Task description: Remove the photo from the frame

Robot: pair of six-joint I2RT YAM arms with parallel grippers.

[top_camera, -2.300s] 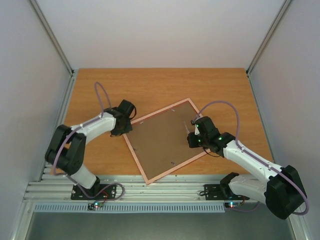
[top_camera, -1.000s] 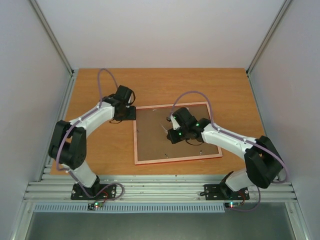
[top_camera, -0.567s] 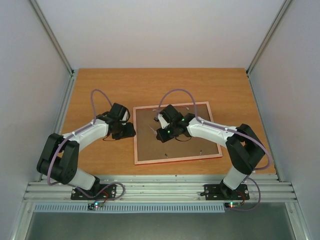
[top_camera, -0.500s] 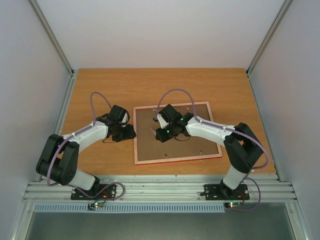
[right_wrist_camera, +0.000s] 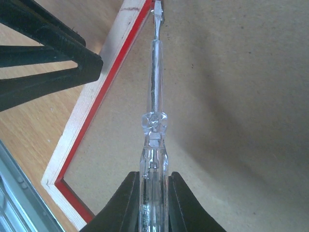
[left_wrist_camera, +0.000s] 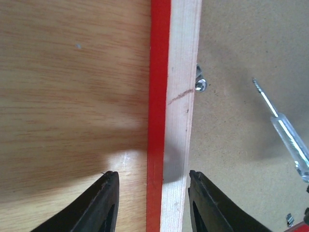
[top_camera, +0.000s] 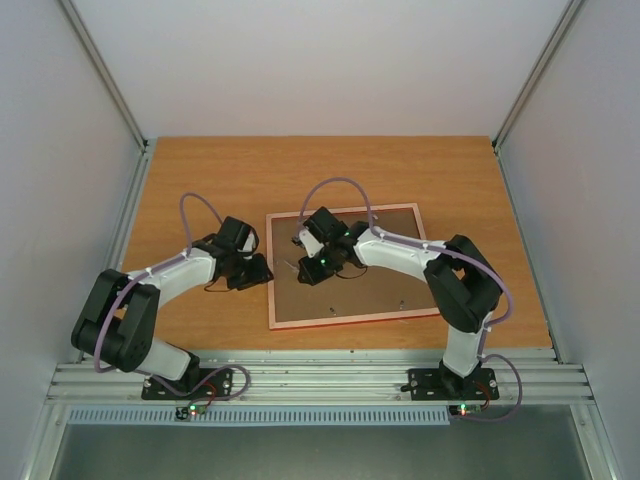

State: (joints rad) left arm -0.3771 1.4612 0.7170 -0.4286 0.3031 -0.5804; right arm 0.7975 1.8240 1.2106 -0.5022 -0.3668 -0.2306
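I see the frame (top_camera: pixel 350 319) lying mid-bench (top_camera: pixel 400 170). My left end effector (left_wrist_camera: pixel 150 193) straddles its left rail. To the right, my right end effector (right_wrist_camera: pixel 153 189) holds the screwdriver (right_wrist_camera: pixel 154 96) over the backing board (top_camera: pixel 380 285).

Thin red frame (top_camera: pixel 350 319) with a pale bare-wood back face, lying flat and face down, brown backing board (top_camera: pixel 375 280) uppermost, small metal tab (left_wrist_camera: pixel 200 85) at its inner edge, sides nearly parallel to the surface (top_camera: pixel 300 170) edges, around the middle of the surface, slightly nearer the near edge.

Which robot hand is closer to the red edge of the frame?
Left. The left gripper straddles the red side rail of the frame, one finger on each side. The right gripper is further in, over the backing board, holding a screwdriver.
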